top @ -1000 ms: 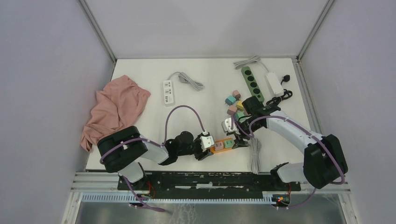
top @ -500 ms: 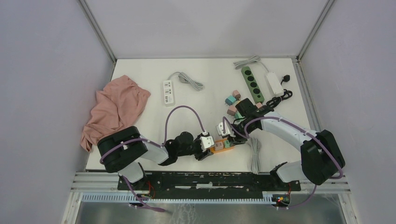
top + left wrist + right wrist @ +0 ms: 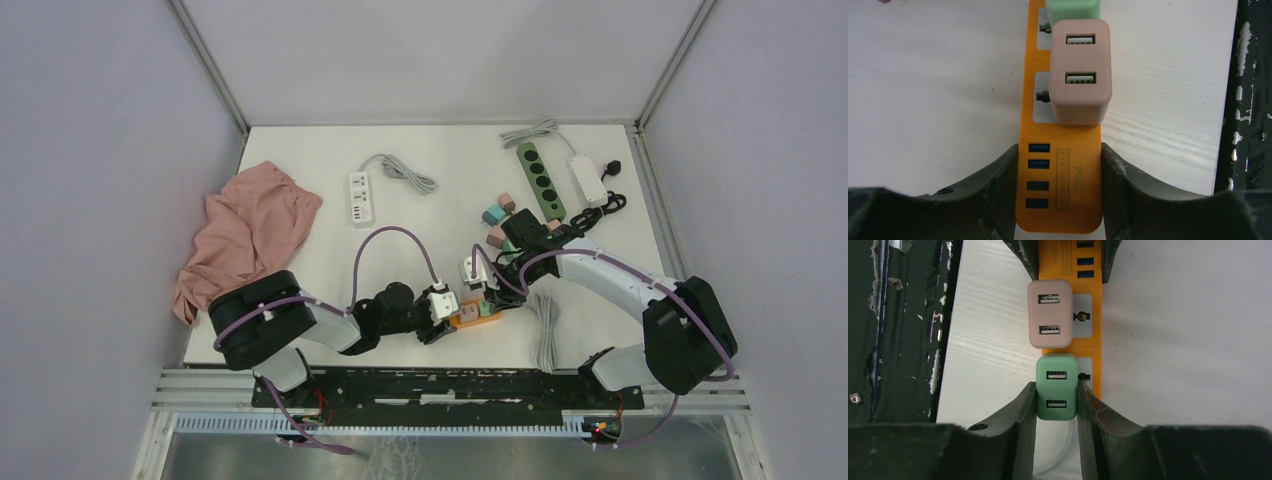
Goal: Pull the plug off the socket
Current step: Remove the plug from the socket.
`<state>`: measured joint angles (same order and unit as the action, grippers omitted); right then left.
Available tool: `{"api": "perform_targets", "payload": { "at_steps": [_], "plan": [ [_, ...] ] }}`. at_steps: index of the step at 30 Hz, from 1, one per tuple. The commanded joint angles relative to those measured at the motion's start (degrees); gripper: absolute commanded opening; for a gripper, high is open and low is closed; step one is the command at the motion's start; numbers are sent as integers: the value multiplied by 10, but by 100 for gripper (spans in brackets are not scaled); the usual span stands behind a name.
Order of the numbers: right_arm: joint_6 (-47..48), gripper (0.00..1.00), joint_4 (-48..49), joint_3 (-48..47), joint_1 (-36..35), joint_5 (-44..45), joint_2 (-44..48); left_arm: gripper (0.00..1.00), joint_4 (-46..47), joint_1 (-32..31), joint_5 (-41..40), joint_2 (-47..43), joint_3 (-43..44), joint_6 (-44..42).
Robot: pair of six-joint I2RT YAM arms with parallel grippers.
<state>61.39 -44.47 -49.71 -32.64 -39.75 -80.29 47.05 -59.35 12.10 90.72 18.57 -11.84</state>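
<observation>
Seeing the green plug (image 3: 1057,374) seated in the last outlet of the orange power strip (image 3: 1060,195), near the front edge of the tabletop (image 3: 923,75). Our right fingers (image 3: 1020,415) are clamped on its two sides. The pink plug (image 3: 1079,70) sits in the next outlet. Our left fingers (image 3: 998,185) grip the strip's USB end

You'll find the orange power strip (image 3: 472,317) clamped at its left end by the left gripper (image 3: 446,319), while the right gripper (image 3: 490,297) pinches the green plug (image 3: 488,309) on its right end. Far left of it lies a pink cloth (image 3: 250,235).
</observation>
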Motion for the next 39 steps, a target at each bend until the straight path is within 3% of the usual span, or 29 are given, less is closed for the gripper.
{"api": "perform_targets", "payload": {
  "at_steps": [1, 8, 14, 21, 24, 28, 35, 39],
  "plan": [
    [-44, 7, 25, -24, 0, -10, -5, 3, 14, -5, -11, 5, -3, -12],
    [60, 3, -34, -11, 21, 35, 17, 3, 12, -5, -13, 10, -2, -13],
    [141, 0, -99, -2, 9, -43, 13, 3, 10, -4, -14, 14, 2, -11],
    [33, 0, -23, -6, -20, -76, 16, 3, 8, -4, -13, 18, 7, -8],
    [-53, 0, 24, -14, -17, -61, 17, 3, 4, -5, -13, 21, 9, -7],
    [-72, 0, 36, -21, 17, -40, 22, 3, 2, -4, -15, 18, 7, -8],
    [32, 0, -31, -9, 58, -22, 50, 3, -1, -5, -17, 19, 8, -8],
    [113, 0, -89, -5, 58, -54, 46, 3, -2, -5, -17, 18, 8, -8]
  ]
}}
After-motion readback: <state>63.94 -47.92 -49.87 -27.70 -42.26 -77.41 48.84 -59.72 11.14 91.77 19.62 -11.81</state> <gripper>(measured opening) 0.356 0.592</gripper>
